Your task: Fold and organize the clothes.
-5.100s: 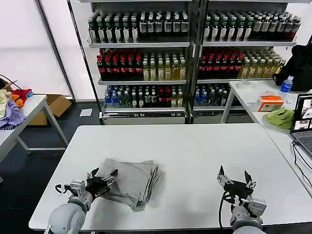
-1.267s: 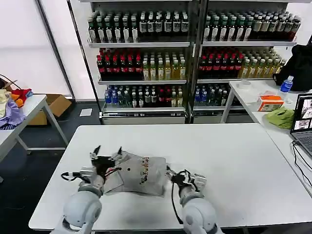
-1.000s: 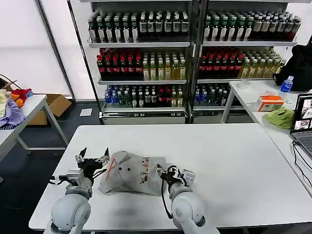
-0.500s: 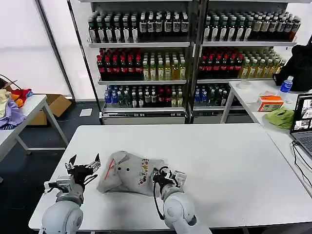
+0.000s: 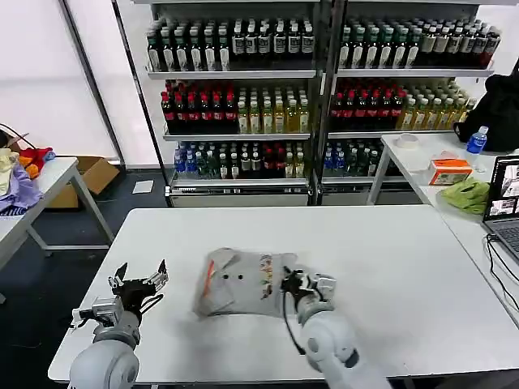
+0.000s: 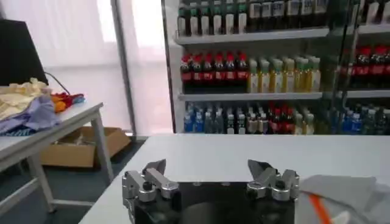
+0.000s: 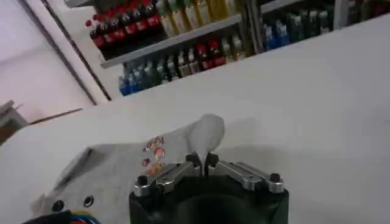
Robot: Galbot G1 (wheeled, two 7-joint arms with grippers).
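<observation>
A light grey shirt (image 5: 243,284) lies folded in the middle of the white table (image 5: 381,243), its small multicoloured print (image 5: 266,276), dark buttons and an orange trim (image 5: 208,281) facing up. My right gripper (image 5: 297,284) is at the shirt's right edge, shut on a pinched fold of the grey cloth (image 7: 204,137) that rises between its fingertips (image 7: 195,159); the print (image 7: 153,152) lies just beyond. My left gripper (image 5: 139,277) hovers open to the left of the shirt, apart from it, nothing between its fingers (image 6: 153,168); the shirt's edge (image 6: 341,195) lies beside it.
Drink shelves (image 5: 243,105) stand behind the table. A side table at the left (image 5: 49,182) holds lilac, yellow and orange garments (image 5: 16,182). At the right stand a laptop (image 5: 503,207), a lime-green cloth (image 5: 468,194) and an orange box (image 5: 448,171).
My right gripper has dragged the shirt to the right across the table, still pinching its edge. My left gripper stays open at the left, and the gap between it and the shirt has grown.
</observation>
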